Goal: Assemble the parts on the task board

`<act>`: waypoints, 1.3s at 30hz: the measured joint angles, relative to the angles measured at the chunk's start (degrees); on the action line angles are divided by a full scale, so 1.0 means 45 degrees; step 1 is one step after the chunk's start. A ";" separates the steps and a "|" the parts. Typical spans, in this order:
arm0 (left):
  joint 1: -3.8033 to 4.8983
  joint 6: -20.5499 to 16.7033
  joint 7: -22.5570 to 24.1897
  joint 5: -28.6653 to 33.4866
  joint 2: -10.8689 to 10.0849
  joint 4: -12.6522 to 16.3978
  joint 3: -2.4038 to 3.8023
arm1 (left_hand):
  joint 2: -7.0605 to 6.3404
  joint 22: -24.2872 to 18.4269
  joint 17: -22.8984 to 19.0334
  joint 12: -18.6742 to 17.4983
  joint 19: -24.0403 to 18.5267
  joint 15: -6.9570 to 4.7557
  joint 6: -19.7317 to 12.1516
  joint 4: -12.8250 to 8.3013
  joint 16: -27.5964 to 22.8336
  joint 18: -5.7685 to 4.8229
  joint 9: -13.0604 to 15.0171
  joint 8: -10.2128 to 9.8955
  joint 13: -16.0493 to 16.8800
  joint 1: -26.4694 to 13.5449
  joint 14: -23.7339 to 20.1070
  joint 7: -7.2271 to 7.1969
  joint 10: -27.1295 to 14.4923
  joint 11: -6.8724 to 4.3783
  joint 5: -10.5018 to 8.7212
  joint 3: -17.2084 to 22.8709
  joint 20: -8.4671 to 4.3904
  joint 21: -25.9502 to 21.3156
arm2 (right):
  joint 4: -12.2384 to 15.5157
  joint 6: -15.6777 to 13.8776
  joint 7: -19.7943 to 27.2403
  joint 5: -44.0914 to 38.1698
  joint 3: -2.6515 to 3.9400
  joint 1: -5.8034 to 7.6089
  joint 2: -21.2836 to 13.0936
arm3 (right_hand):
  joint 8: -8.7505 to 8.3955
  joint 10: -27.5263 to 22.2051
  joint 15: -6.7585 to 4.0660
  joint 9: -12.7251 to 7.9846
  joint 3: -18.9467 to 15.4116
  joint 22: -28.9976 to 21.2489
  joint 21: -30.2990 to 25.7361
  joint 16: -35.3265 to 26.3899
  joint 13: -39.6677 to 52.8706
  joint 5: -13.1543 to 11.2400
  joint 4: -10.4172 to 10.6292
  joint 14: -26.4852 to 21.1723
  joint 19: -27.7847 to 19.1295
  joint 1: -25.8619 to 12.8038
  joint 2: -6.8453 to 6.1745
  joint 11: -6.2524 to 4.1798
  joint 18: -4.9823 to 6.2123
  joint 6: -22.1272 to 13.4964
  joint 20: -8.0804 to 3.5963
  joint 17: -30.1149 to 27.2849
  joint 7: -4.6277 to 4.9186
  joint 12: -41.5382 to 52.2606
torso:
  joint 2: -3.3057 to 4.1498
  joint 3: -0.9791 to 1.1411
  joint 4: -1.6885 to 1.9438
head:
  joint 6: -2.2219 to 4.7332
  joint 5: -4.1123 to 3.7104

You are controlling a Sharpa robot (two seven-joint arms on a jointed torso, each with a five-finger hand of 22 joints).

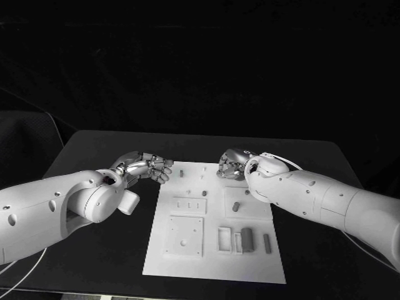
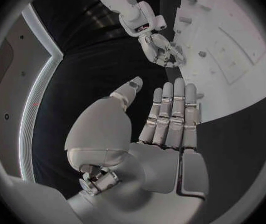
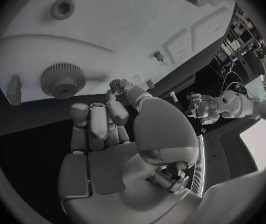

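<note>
Task board (image 1: 214, 262) lies in the middle of the table (image 1: 92, 147), small grey parts (image 1: 247, 237) mostly on its far half. Left hand (image 1: 149, 167) hovers at its far left corner, fingers straight, holding nothing. Right hand (image 1: 234, 164), curled and holding a small part, is down at the far edge beside a gear (image 3: 63, 78).

From my station the scene is dim: the black table (image 1: 92, 150) and everything behind it sink into near-darkness, while the task board (image 1: 214, 262) glows pale and flat with only soft shadows beside its raised pieces. The white arms catch the light evenly, without harsh glare. Both wrist cameras bend straight edges hard near the task board, and their circle rims fall off into dark blur.
</note>
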 measured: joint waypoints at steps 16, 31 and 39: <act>0.0028 0.0000 -0.0012 -0.0001 0.0216 -0.0041 0.0000 | 0.0000 0.0001 0.0000 0.0000 0.0000 0.0000 0.0000 0.0000 0.0000 -0.0004 0.0001 0.0000 0.0000 0.0000 0.0000 0.0000 0.0000 0.0000 0.0000 0.0000 0.0000 0.0000 | -0.0724 -0.0071 0.0043 -0.0062 0.0070 0.0331 0.1051 | -0.0001 0.0027 -0.0034 -0.0001 -0.0001 0.0011 0.0000 0.0046 0.0010 -0.0001 0.0000 0.0038 -0.0001 0.0000 -0.0001 0.0028 -0.0015 0.0011 0.0000 0.0010 -0.0007 0.0000 | 0.0049 -0.0010 -0.0015 | 0.0092 0.0034; 0.0030 -0.0004 -0.0014 -0.0002 0.0358 -0.0124 0.0000 | 0.0000 0.0001 0.0000 0.0000 0.0000 0.0000 -0.0044 0.0000 0.0000 -0.0006 0.0002 0.0000 0.0001 0.0000 0.0000 -0.0044 0.0000 0.0000 0.0000 0.0000 0.0000 0.0000 | -0.1322 -0.0474 0.0037 -0.0643 0.0050 0.0357 0.1626 | 0.0023 -0.0007 -0.0032 -0.0007 -0.0002 0.0024 0.0000 0.0046 0.0017 -0.0001 0.0001 0.0037 -0.0001 0.0000 -0.0001 -0.0003 -0.0022 0.0014 0.0001 0.0019 -0.0009 0.0051 | 0.0116 -0.0018 0.0017 | 0.0156 0.0043; 0.0034 -0.0017 -0.0014 -0.0002 0.0387 -0.0112 0.0000 | 0.0000 0.0001 0.0000 0.0000 0.0000 0.0000 -0.0044 0.0000 0.0000 -0.0006 0.0002 0.0000 0.0000 0.0000 0.0000 -0.0044 0.0000 0.0000 0.0000 0.0000 0.0000 0.0000 | -0.1517 -0.0612 0.0037 -0.0866 0.0004 0.0358 0.1710 | 0.0038 -0.0007 -0.0031 -0.0012 -0.0002 0.0034 0.0000 0.0095 0.0026 -0.0002 0.0001 0.0035 -0.0001 -0.0001 -0.0002 -0.0001 -0.0024 0.0014 0.0001 0.0018 -0.0009 0.0051 | 0.0138 -0.0018 0.0042 | 0.0150 0.0083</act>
